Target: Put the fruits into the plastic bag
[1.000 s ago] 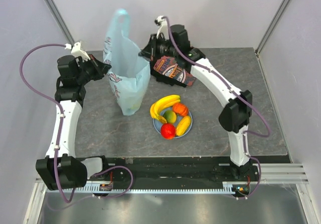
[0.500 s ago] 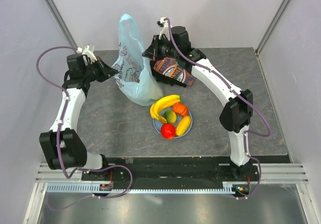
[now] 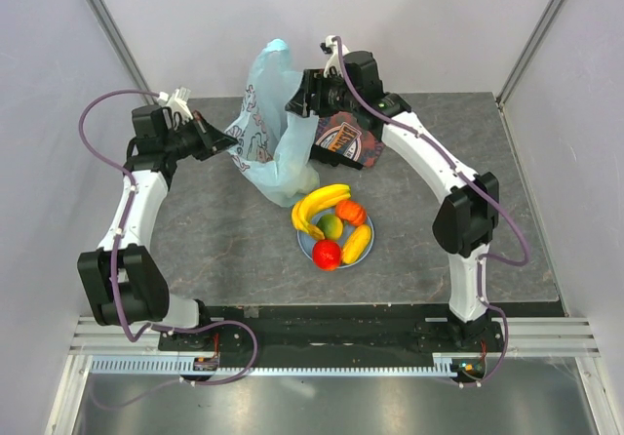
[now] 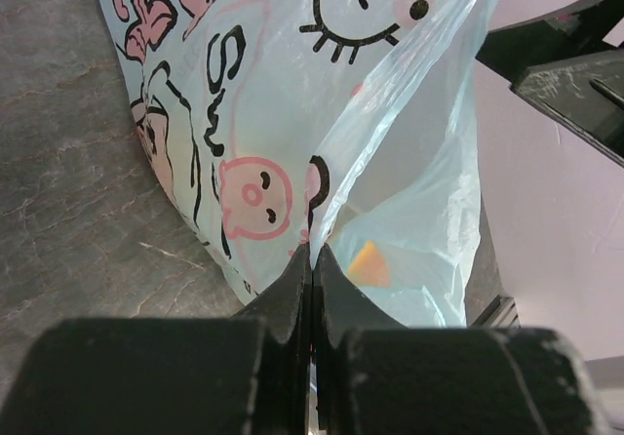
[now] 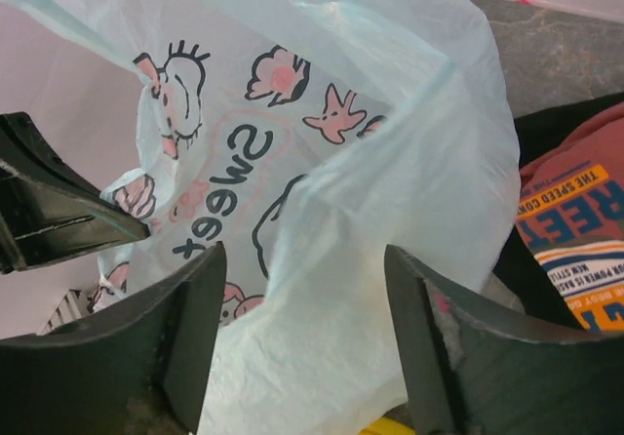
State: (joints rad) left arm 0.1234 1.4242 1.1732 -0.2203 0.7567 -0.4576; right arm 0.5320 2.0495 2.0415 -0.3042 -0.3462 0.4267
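The plastic bag [image 3: 273, 138] is showing light blue with black-lined cartoon faces, pink shapes and black "Sweet" lettering. The bananas [image 3: 317, 207] are glowing yellow; a red fruit [image 3: 328, 254] and a green fruit [image 3: 331, 226] are standing out against the light-blue plate [image 3: 305, 244] and the mottled dark-grey desk [image 3: 224, 245].

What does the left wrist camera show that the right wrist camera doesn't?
Only the left wrist view shows the left fingers shut on a fold of the plastic bag. Only the right wrist view shows the right fingers spread open with bag film between them, plus the dark-red printed cloth. Both show the bag's pink cartoon prints and the grey table.
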